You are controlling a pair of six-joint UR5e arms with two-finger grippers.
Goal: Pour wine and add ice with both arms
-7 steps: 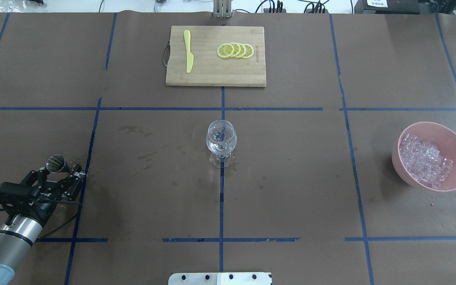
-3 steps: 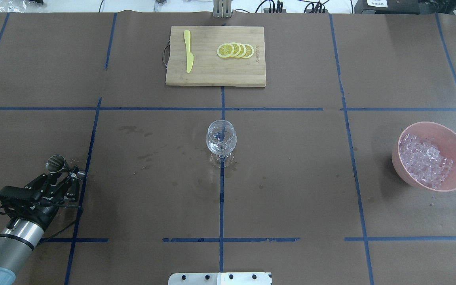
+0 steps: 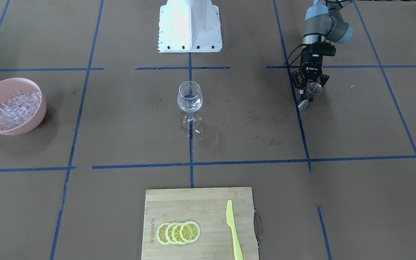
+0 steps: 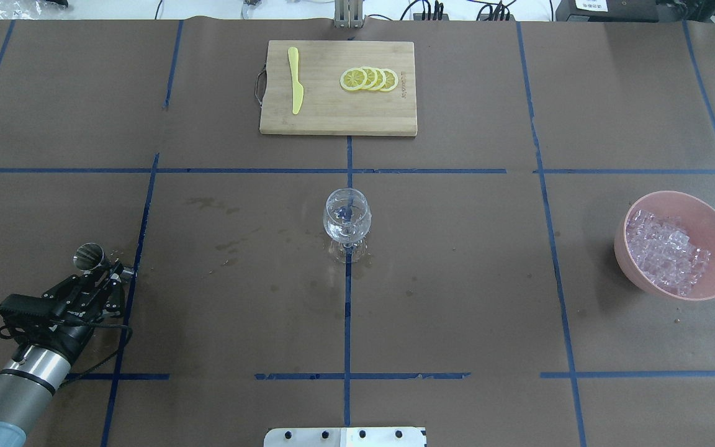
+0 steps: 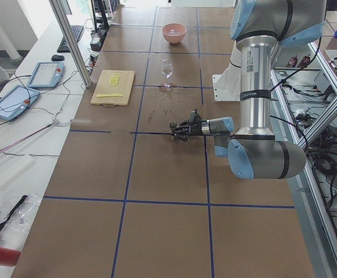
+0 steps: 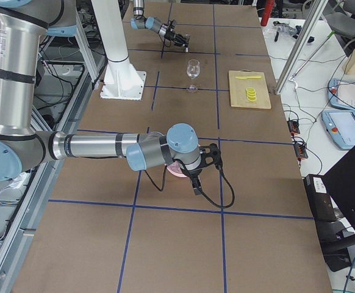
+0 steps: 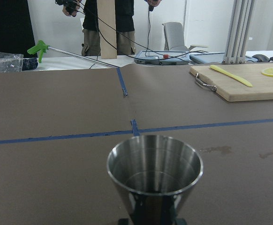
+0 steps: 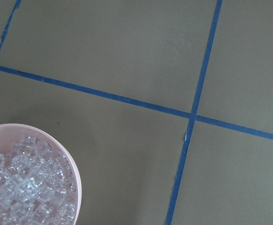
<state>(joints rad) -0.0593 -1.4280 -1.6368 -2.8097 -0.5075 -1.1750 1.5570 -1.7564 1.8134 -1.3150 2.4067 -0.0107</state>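
My left gripper is closing on the waist of an upright steel jigger, low over the table's left side. The jigger stands at the bottom centre of the left wrist view and looks empty. In the front-facing view the left gripper is at the right. A clear stemmed wine glass stands at the table's centre with a little liquid in it. The ice is heaped in a pink bowl at the right; it also shows in the right wrist view. My right gripper shows only in the exterior right view, where it is open over the bowl.
A bamboo cutting board lies at the far centre with lemon slices and a yellow knife on it. Wet stains mark the brown paper around the glass. The white pedestal stands at the robot's edge.
My left wrist has dropped and drawn back slightly toward the robot. The jigger has hardly moved. The glass and the bowl are as before.
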